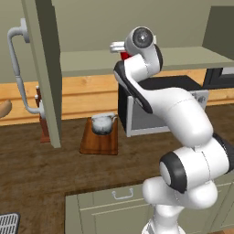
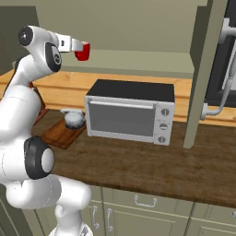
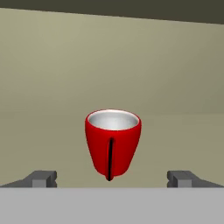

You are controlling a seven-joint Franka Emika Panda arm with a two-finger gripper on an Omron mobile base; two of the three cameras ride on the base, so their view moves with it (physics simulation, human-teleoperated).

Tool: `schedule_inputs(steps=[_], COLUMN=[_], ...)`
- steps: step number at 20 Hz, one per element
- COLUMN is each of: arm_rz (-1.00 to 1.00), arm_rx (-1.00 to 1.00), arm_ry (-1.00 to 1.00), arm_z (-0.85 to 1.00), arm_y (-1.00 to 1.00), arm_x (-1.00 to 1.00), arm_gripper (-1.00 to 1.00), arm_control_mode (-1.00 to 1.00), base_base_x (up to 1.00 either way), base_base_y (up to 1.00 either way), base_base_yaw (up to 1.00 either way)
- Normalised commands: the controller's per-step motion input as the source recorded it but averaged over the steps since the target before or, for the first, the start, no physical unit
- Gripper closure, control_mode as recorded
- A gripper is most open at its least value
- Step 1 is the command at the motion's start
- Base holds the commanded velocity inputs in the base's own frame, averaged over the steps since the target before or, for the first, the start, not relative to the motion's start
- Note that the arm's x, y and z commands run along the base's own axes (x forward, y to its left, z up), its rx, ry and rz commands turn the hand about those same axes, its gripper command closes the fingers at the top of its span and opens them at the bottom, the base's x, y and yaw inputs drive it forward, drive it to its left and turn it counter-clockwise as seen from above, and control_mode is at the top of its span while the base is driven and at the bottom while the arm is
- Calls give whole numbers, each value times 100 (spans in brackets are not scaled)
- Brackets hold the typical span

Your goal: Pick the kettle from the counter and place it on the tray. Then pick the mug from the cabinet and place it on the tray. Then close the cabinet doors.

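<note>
Left base view takes in the counter (image 1: 41, 173), dark wood grain running across the frame over grey-green drawers, and above it the cabinet (image 1: 137, 59) with its pale shelf open to the room. One of the cabinet doors (image 1: 43, 68) stands swung out at the left of that view, its curved light-grey handle facing the camera; from the right base view the other door (image 2: 200, 73) hangs open at the right. A black-topped silver toaster oven (image 2: 129, 115) sits on the counter under the shelf. To its left lies the tray (image 1: 99, 137), flat on the counter, with the kettle (image 1: 103, 124) standing upright on it (wire handle arched over the lid). The white arm reaches up to shelf height, and the gripper (image 3: 112, 179) points into the cabinet with its fingers (image 3: 41, 178) spread wide, one to each side of the mug (image 3: 113, 142) and touching nothing. The mug stands upright on the shelf, bright red with a pale inside, its handle turned edge-on toward the hand; from the right base view it sits just past the fingertips
</note>
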Motion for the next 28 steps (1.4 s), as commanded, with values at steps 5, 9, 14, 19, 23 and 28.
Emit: schedule_inputs(steps=[5,9,14,19,23,28], arm_rz=[0,0,0,0,0,0], arm_rx=[0,0,0,0,0,0], arm_ry=[0,0,0,0,0,0], arm_z=[-5,0,-4,-9,-9,-8], arm_y=[-8,-3,0,0,0,0], arm_x=[13,19,20,25,24,20], arm_gripper=[-100,-100,-100,-100,-100,-100], arm_control_mode=[-100,-100,-100,-100,-100,-100], base_base_x=[0,0,0,0,0,0], base_base_y=[0,0,0,0,0,0], base_base_yaw=[0,0,0,0,0,0])
